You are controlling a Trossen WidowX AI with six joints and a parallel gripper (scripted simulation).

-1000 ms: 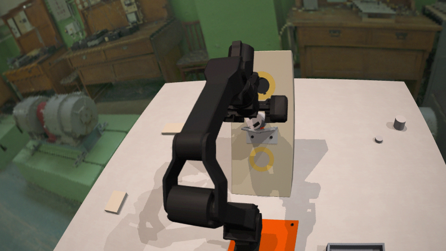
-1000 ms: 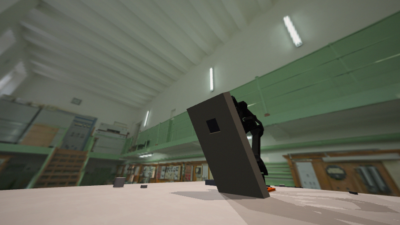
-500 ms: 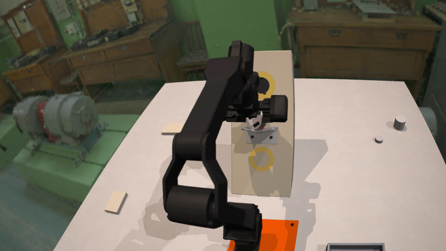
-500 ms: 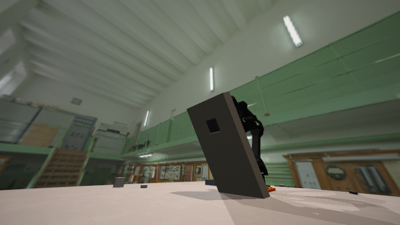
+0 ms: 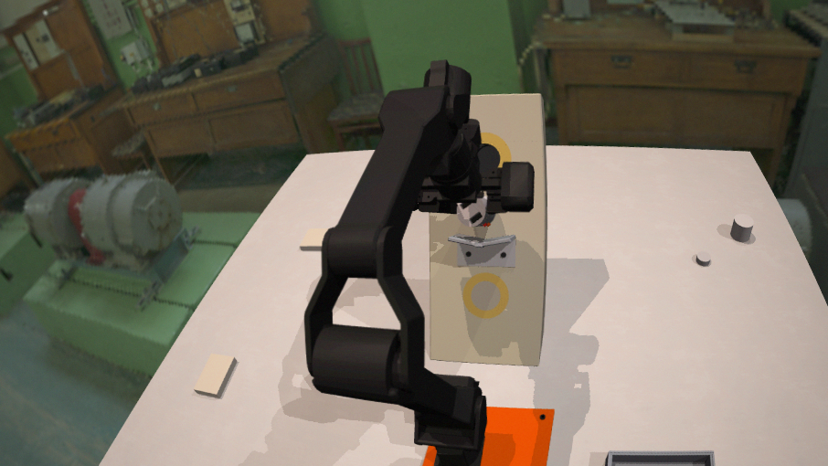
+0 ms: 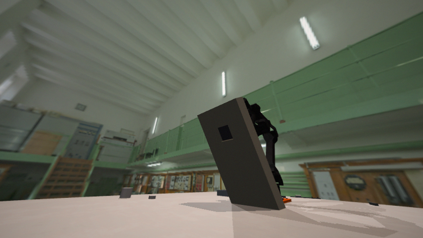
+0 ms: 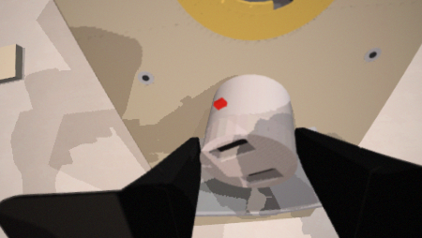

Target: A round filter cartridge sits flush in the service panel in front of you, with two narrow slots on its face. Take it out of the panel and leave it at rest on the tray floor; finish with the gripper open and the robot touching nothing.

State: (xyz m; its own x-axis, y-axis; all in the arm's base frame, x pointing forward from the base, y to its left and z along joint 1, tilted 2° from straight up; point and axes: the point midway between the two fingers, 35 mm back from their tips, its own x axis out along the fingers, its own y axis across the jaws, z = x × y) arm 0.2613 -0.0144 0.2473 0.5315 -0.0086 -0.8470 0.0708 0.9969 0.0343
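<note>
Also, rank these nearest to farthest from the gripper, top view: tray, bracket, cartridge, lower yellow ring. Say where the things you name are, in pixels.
1. Cartridge [image 5: 470, 214] [image 7: 250, 124]: between the jaws
2. Bracket [image 5: 486, 259] [image 7: 301, 187]: just below it
3. Lower yellow ring [image 5: 467, 295]: farther down the panel [image 5: 446, 335] [image 6: 236, 165]
4. Tray [image 5: 660, 453] [image 6: 222, 192]: bottom right, cut off

- Your arm [image 5: 379, 185] [image 6: 270, 144] stands raised and bent, its long link slanting up and right in the top view.
- Your elbow [image 5: 357, 251] joins that link to the forked one nearer the base.
- Your wrist [image 5: 457, 153] sits beyond the long link, folded down.
- Your end effector [image 5: 474, 199] [image 7: 247, 141] is closed on an object, its black fingers [image 5: 517, 186] held partway apart, one on each side.
</note>
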